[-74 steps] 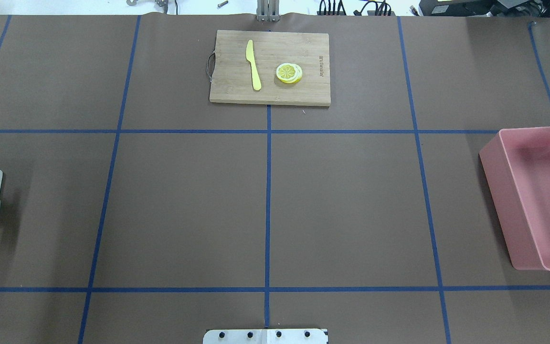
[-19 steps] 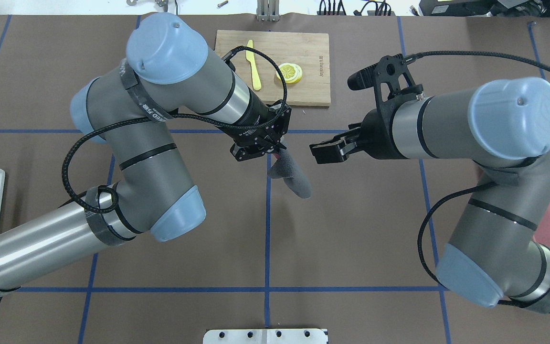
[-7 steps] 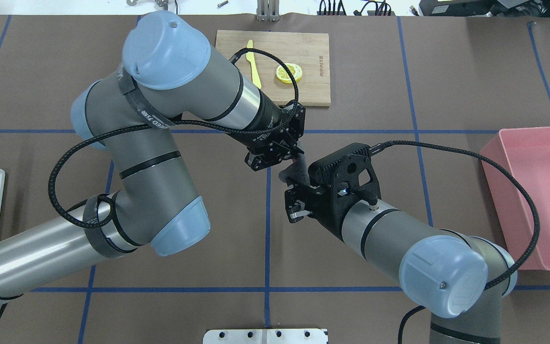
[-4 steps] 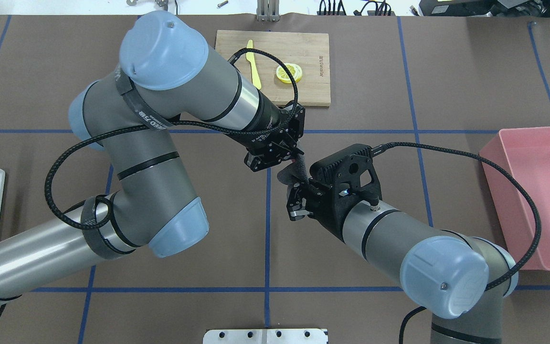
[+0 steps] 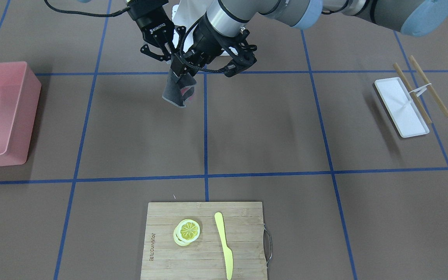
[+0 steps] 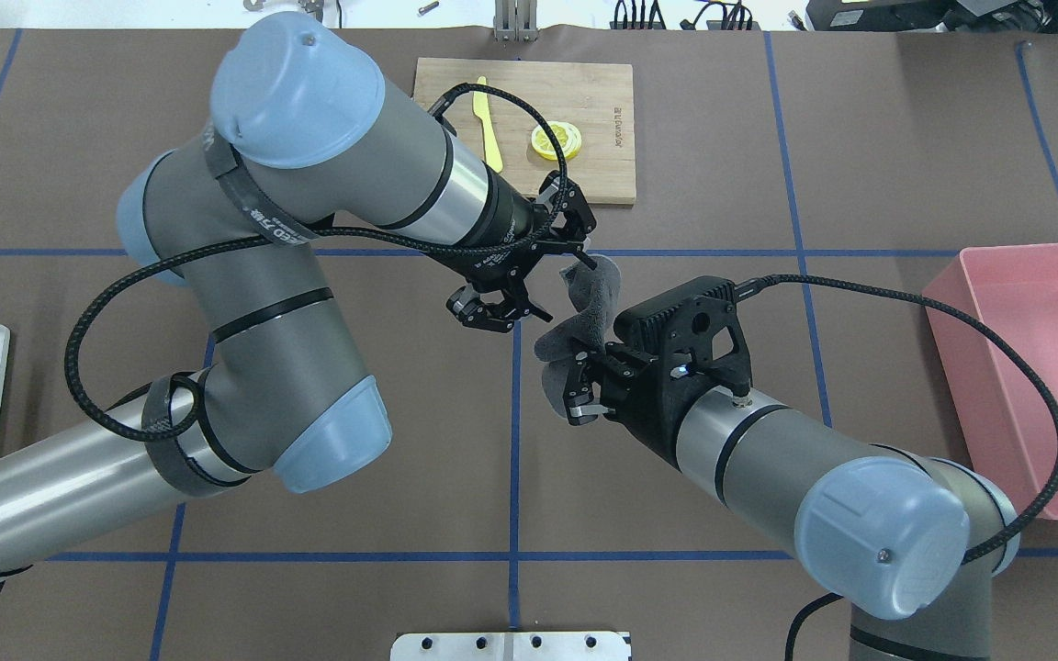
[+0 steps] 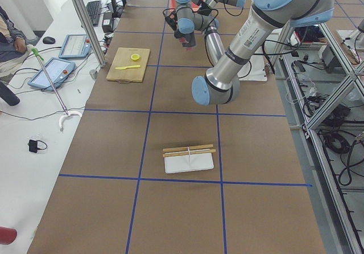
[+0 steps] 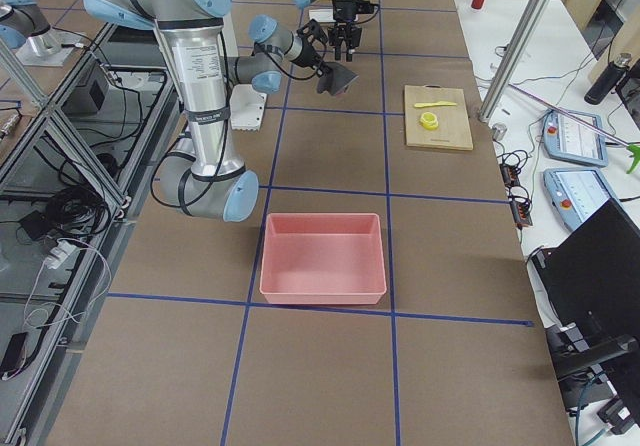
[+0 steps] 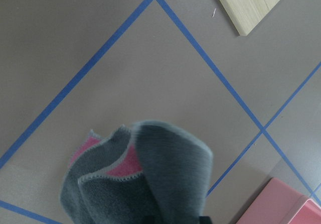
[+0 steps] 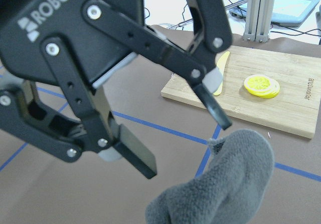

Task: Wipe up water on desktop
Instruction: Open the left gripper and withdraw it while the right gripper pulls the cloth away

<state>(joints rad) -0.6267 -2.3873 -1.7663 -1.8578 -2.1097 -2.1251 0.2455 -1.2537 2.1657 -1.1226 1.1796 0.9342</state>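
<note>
A grey cloth (image 6: 586, 308) with a pink inner side hangs above the brown desktop (image 6: 906, 165), near the middle blue tape cross. My right gripper (image 6: 578, 378) is shut on the cloth's upper part. My left gripper (image 6: 558, 286) is open, with its fingers spread on either side of the cloth's top, and does not grip it. The right wrist view shows the open left gripper (image 10: 183, 143) above the cloth (image 10: 225, 184). The left wrist view looks down on the cloth (image 9: 135, 179). The front view shows the cloth (image 5: 177, 91) hanging free. I see no water on the desktop.
A bamboo cutting board (image 6: 584, 92) with a yellow knife (image 6: 489, 138) and lemon slices (image 6: 555, 140) lies at the far middle. A pink bin (image 6: 961, 367) stands at the right edge. A white tray (image 5: 401, 109) with chopsticks (image 5: 428, 83) sits on the left side.
The left arm brought the cloth to the middle and the right gripper closed on it. The left gripper has now opened and let go.
</note>
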